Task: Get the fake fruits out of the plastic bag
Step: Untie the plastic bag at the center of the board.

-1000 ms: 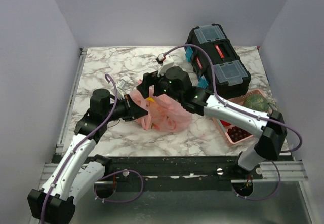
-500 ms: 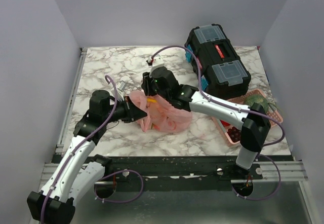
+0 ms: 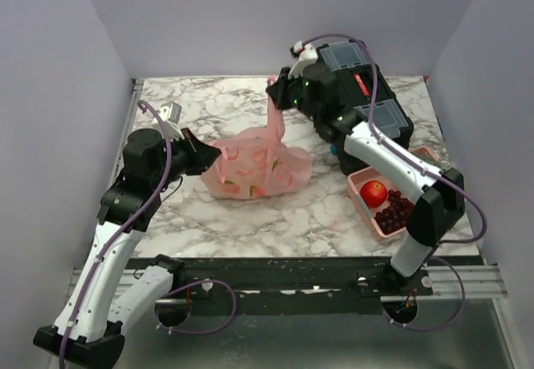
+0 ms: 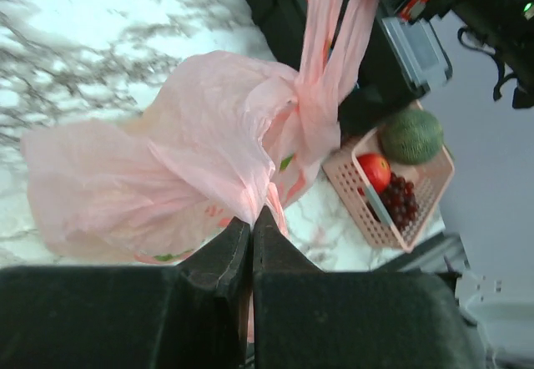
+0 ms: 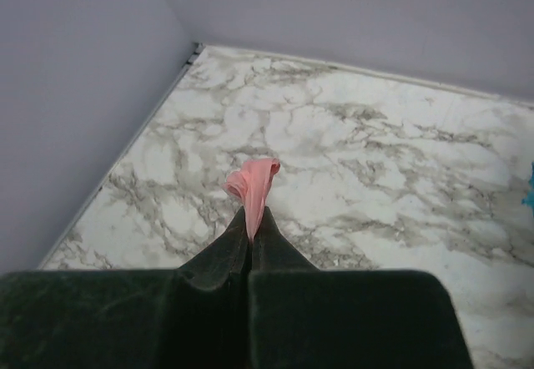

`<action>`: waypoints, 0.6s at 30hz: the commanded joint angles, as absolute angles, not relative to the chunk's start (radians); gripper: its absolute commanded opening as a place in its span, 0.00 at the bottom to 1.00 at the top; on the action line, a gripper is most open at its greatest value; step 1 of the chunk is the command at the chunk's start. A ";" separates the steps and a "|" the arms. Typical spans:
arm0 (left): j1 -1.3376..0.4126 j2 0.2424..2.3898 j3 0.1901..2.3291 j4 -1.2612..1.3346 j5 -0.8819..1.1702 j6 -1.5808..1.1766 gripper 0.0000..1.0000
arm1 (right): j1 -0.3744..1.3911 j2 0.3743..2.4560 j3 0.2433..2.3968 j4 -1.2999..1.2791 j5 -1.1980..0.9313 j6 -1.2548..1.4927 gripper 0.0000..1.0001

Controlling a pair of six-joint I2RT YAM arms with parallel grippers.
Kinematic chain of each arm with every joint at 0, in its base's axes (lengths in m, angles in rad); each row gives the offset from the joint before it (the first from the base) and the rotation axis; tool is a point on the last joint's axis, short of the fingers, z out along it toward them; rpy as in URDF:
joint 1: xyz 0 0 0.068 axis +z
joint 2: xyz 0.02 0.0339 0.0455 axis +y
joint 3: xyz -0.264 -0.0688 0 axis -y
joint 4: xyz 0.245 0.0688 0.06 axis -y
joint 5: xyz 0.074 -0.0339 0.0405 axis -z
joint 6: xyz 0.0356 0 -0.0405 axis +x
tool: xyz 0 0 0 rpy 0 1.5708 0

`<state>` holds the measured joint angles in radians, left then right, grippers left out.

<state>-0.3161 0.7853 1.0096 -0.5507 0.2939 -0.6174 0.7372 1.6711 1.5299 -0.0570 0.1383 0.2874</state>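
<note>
I have both claws clamped shut on the bag point(image 3: 254, 170) at frame centre: left gripper point(image 3: 207, 154) pinching its side, right gripper point(image 3: 274, 93) holding a handle up. The toolbox point(image 3: 367, 93) label is unreadable.

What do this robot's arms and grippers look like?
The left arm and right arm are built from white tube-like links joined by chunky black joints. A thin purple cable loops loosely along each. The left gripper and right gripper each end in two dark, matte fingers tapering to a narrow tip.
</note>
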 commanded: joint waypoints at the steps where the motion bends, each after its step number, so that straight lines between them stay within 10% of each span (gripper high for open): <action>1: -0.304 0.905 1.152 -0.583 0.101 -0.615 0.00 | 0.581 1.825 1.808 -0.057 -0.162 0.355 0.01; 9: -0.218 1.016 1.396 -0.670 0.098 -0.524 0.00 | 0.542 2.031 2.279 -0.239 -0.216 0.336 0.03; 18: -0.216 0.877 1.147 -0.640 0.317 -0.472 0.00 | 0.538 1.783 1.747 -0.076 -0.204 0.274 0.31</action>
